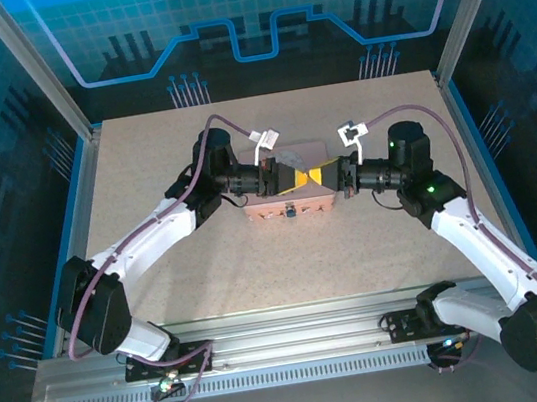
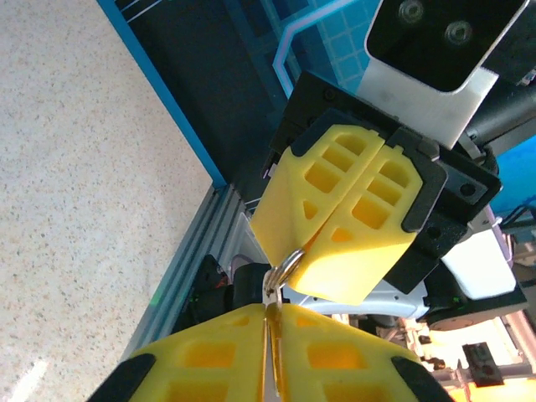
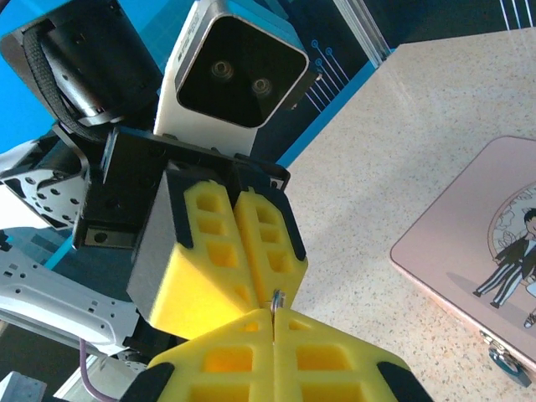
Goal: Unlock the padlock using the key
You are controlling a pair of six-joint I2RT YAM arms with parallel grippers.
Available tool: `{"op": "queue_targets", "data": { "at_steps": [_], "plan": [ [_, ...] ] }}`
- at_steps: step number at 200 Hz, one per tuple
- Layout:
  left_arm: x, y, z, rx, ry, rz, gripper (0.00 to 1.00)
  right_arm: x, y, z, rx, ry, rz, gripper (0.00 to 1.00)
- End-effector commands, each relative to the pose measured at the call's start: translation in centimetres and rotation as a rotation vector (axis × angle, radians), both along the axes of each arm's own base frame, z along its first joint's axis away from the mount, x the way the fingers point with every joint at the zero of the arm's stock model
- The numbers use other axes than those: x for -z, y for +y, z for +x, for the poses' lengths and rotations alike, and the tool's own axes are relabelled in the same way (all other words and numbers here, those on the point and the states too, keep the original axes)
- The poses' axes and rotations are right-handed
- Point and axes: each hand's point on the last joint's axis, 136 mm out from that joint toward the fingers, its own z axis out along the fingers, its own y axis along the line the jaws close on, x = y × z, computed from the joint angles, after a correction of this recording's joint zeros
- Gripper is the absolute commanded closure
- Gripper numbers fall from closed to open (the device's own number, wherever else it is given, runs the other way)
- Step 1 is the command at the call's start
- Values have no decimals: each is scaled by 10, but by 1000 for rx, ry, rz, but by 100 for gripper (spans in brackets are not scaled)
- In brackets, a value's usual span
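Two yellow-fingered grippers meeting tip to tip in the air well above a pink rectangular tin box [image 3: 456, 243] with a picture of a couple on its lid, set mid-way across a speckled beige table [image 1: 386, 244].

Left gripper [image 2: 270, 322] pressed almost together, pinching the thin lower part of a small silver metal key [image 2: 285, 266] on a wire ring. Right gripper [image 3: 275, 316] pressed fully together from the opposite side, nipping a sliver of the same metal at its tips; exact part gripped too small to tell.

Tiny dark metal padlock [image 3: 506, 362] hanging at the clasp on the tin's front edge, below both grippers and apart from the key.

Judged progress: early.
- **Done:** key up off the table and shared between the two grippers.
- **Left to do:** settling the key in one gripper, lowering it to the padlock, inserting, turning, freeing the shackle.
- **Padlock:** seemingly locked, though too small to be sure.

Count: two arms, two grippers, one tin, one padlock, one key with one ring.
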Motion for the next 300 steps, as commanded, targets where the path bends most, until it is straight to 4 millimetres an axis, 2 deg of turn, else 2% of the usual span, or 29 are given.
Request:
{"op": "queue_targets", "data": {
  "at_steps": [1, 22, 54, 78, 95, 122, 145, 170, 205, 236, 259, 300],
  "plan": [
    [-12, 7, -3, -4, -30, -5, 85, -1, -7, -2, 6, -18, 8, 100],
    [-11, 7, -3, -6, -28, -4, 85, -1, -7, -3, 3, -18, 10, 100],
    [-14, 6, -3, 0, -31, -15, 100, -1, -7, -5, 0, -19, 11, 100],
    [-15, 5, -3, 2, -32, -16, 100, 0, -8, -5, 4, -17, 12, 100],
    [-16, 5, -4, 1, -29, -19, 66, 3, -8, -4, 12, -8, 8, 100],
    [-15, 1, -3, 7, -33, -26, 48, 1, -5, -6, -15, 0, 34, 100],
    [-14, -11, -7, 37, -34, -34, 43, 0, -4, -7, -22, -2, 40, 100],
    [-13, -19, -7, 53, -25, -35, 43, 0, -3, -8, -25, -3, 39, 100],
    [-15, -20, -8, 62, -28, -44, 67, 0, -5, -8, -8, -13, 28, 100],
    [-13, -17, -11, 63, -30, -26, 77, 0, -7, -8, -4, -16, 25, 100],
    [-8, -16, -9, 43, -30, -4, 52, 0, -6, -8, -13, -12, 30, 100],
    [-10, -20, -4, 44, -20, -27, 51, 2, -6, -9, -11, -8, 31, 100]
  ]
}}
